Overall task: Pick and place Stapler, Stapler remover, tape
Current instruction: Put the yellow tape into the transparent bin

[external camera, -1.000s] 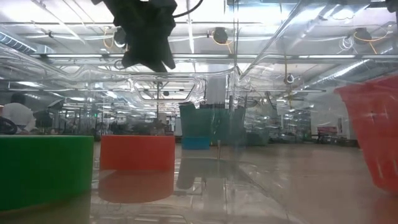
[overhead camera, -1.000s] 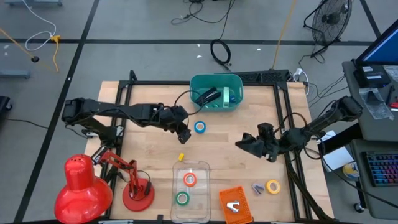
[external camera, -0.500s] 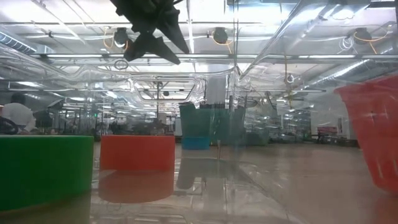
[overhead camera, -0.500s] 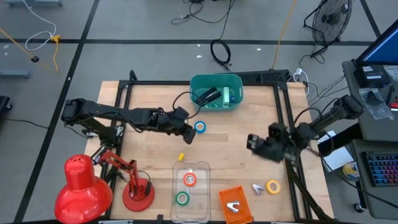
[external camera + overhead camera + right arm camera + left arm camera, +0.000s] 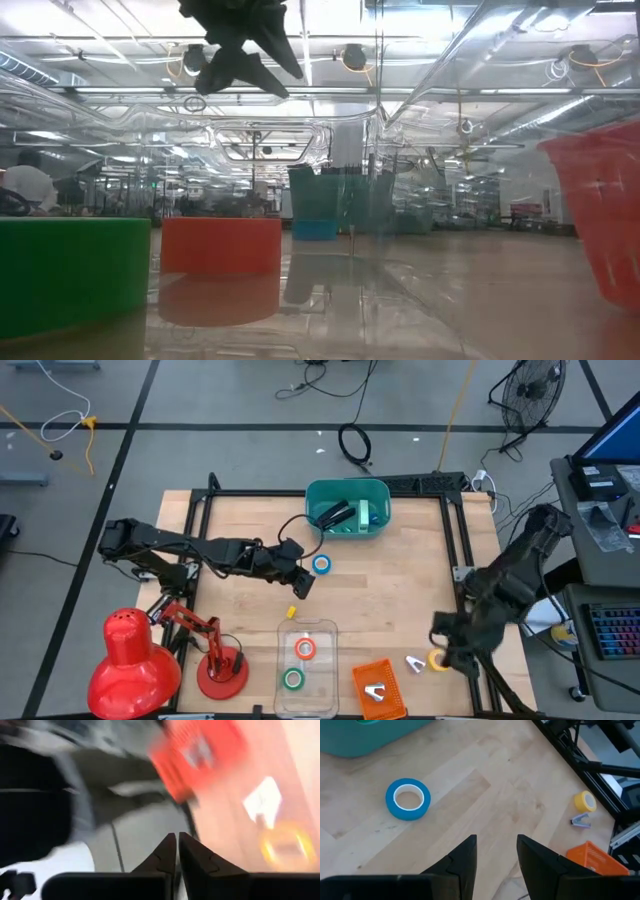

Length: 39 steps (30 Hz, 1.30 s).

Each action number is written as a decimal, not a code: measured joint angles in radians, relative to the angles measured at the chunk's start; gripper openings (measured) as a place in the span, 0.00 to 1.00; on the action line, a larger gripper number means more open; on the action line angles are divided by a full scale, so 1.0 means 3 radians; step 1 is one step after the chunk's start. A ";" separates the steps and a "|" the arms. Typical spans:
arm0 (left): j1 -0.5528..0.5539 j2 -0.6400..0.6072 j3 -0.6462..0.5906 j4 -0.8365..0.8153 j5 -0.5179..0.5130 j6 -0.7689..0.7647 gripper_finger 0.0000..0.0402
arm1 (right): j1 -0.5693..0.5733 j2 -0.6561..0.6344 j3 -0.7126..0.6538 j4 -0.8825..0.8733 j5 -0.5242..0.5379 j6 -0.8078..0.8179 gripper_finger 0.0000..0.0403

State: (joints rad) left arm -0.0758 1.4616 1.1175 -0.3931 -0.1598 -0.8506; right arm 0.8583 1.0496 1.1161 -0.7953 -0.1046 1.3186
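Wooden bench [image 5: 400, 560] | blue tape [image 5: 321, 565] lies just beside teal bin [image 5: 347, 507] | left end effector [image 5: 303, 584] released, empty, near blue tape | right end effector [image 5: 440, 635] clenched, empty, beside yellow tape [image 5: 439, 659] | orange tape [image 5: 305, 649], green tape [image 5: 292, 679] in clear tray [image 5: 330, 628]
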 joint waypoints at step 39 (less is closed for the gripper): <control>-0.0157 0.0000 0.0000 0.0010 -0.0125 0.0009 0.35 | 0.0548 0.1021 -0.1119 -0.0014 0.0081 0.1001 0.46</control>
State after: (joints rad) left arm -0.1230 1.4616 1.1175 -0.3901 -0.1974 -0.8478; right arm 1.0227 1.3560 0.7802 -0.7995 -0.0802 1.6189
